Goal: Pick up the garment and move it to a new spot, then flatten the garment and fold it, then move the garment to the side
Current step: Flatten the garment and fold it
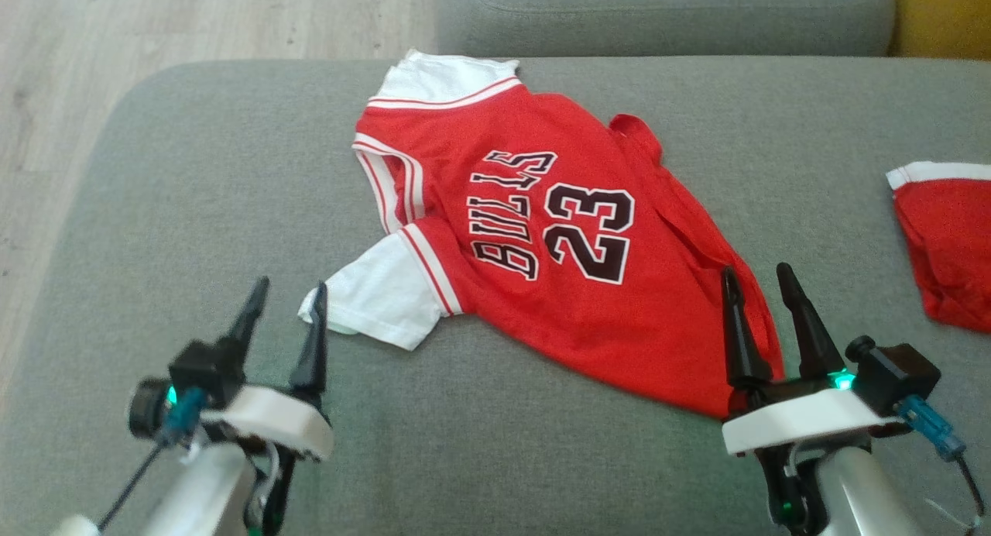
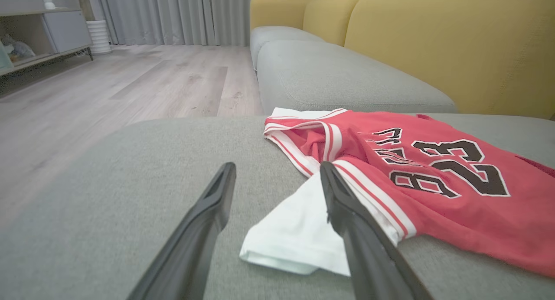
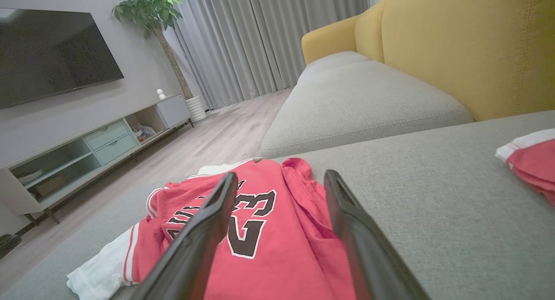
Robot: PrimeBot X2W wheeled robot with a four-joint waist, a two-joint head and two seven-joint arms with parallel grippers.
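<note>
Garment (image 1: pixel 542 273): a red Bulls 23 jersey in the centre of the head view, lying on the grey sofa cushion (image 1: pixel 193 211). It's mostly spread out, but rumpled at the collar and folded over along its right side.

Left claw (image 1: pixel 291 284), lower left: jaws wide, empty, tips just beside the near white sleeve (image 1: pixel 383 300). Right claw (image 1: pixel 756 269), lower right: jaws wide, empty, over the hem (image 1: pixel 697 381). Can't tell if it's touching or hovering.

Handling guess: light, limp cloth, will sag and bunch, not fragile. Pinch the sleeve edge and a hem corner.

Hidden: the hem corner behind the right claw, and the underside. The far sleeve (image 1: pixel 441 79) is partly tucked. The second red garment (image 1: pixel 948 242) is cut off at the right edge, type unclear.
</note>
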